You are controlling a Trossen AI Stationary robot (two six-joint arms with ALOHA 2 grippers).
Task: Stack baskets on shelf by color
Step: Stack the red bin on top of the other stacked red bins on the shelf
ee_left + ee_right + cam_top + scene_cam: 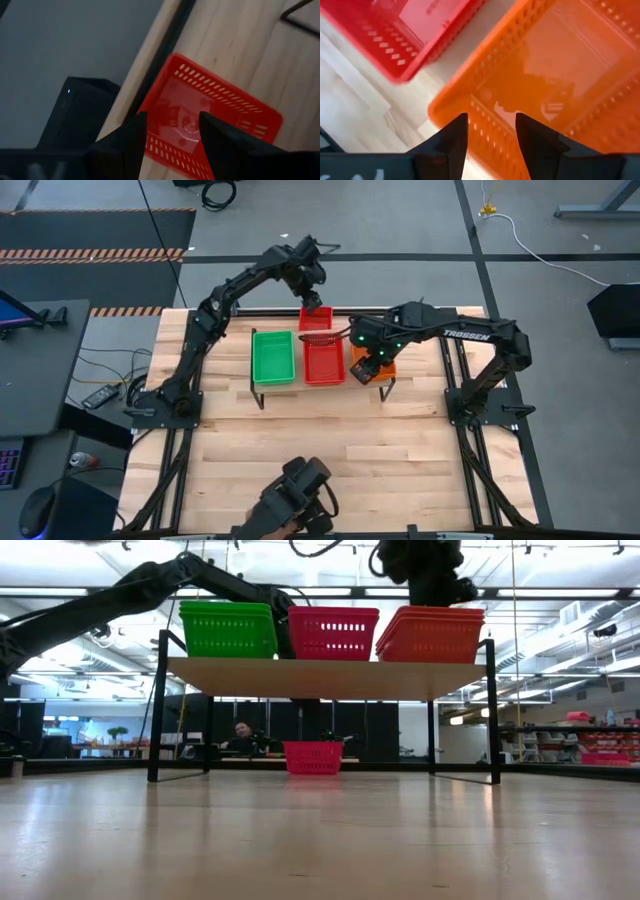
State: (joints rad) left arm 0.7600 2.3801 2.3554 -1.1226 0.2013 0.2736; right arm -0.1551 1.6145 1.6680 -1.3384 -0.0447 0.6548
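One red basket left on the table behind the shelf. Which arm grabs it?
Left. Its gripper hangs open right over the loose red basket at the table's far edge. The right gripper is open over the orange stack on the shelf.

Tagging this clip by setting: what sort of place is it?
Probably a robotics lab in a big industrial hall. A wooden table carries two fixed arms; the floor is bare concrete with striped hazard tape, and long ceiling lights and far shelving show behind.
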